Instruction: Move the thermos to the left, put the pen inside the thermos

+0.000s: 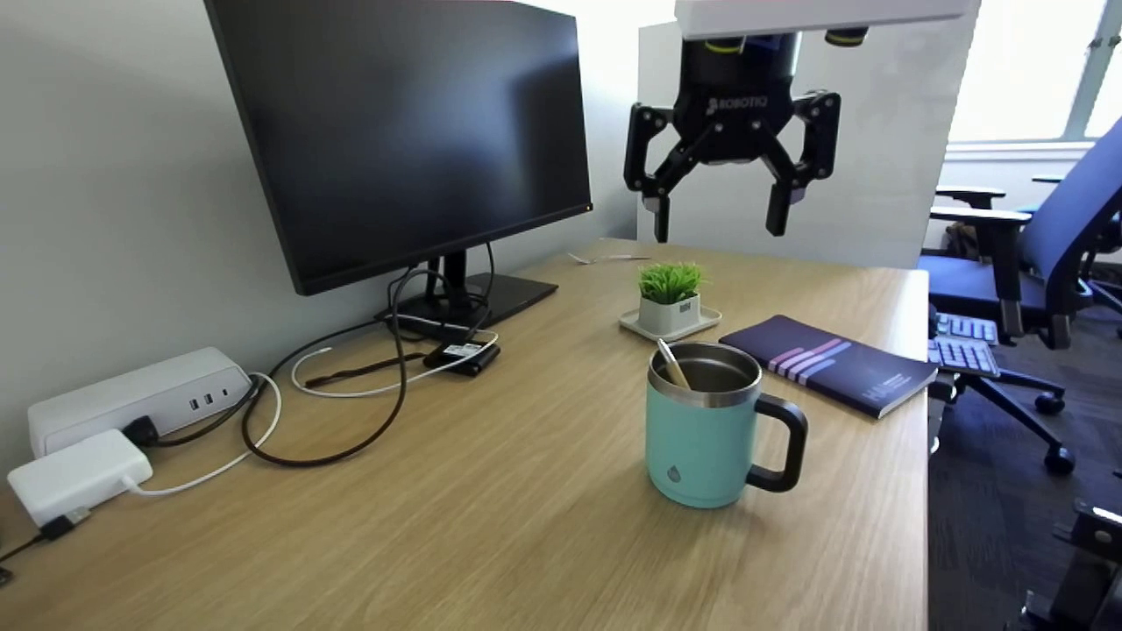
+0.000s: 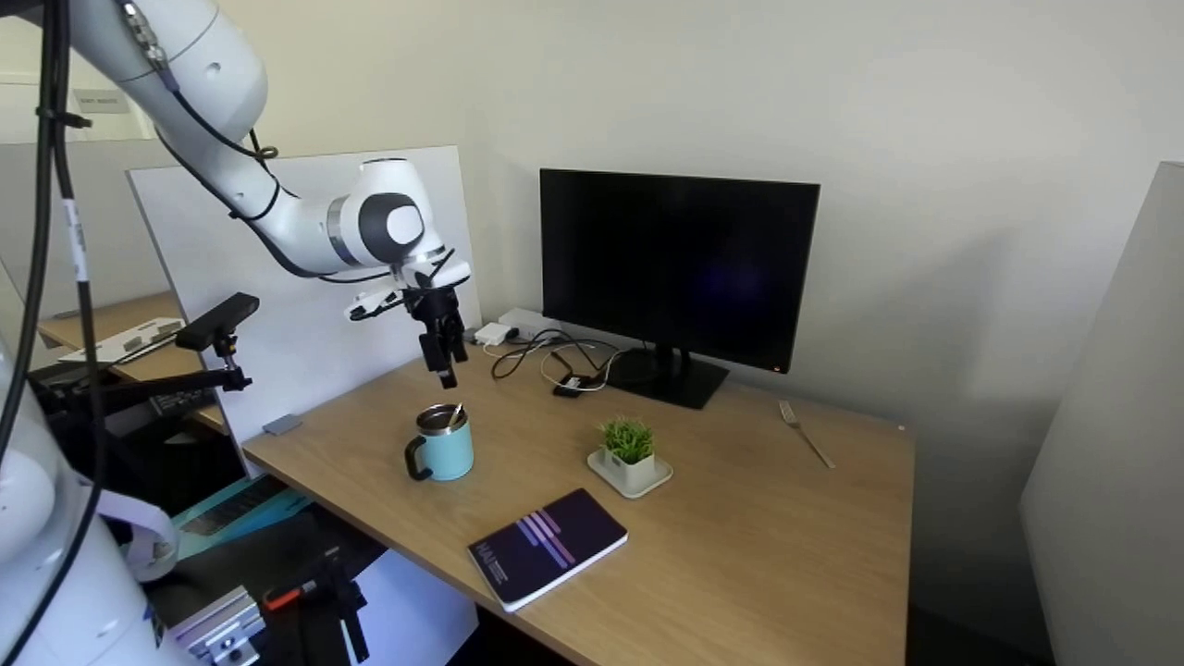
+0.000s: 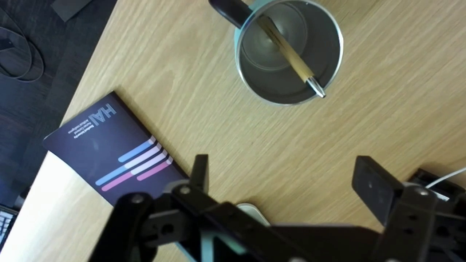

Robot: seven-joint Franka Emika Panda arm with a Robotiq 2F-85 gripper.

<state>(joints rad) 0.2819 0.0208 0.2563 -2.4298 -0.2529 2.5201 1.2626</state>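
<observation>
A slim tan pen (image 1: 674, 366) leaned inside a teal, steel-rimmed mug (image 1: 699, 447).
In an exterior view, the mug stood near the front edge of the wooden bench (image 1: 491, 526); the black gripper (image 1: 719, 231) gaped empty. In an exterior view, the rigid-looking black handle (image 2: 413, 460) offered the likeliest hold. In the wrist view, the pen seemed light, smooth, best pinched by its protruding tip (image 3: 315, 86).

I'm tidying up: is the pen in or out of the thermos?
In: the wrist view looks down into the thermos and shows the pen slanting inside.
</observation>
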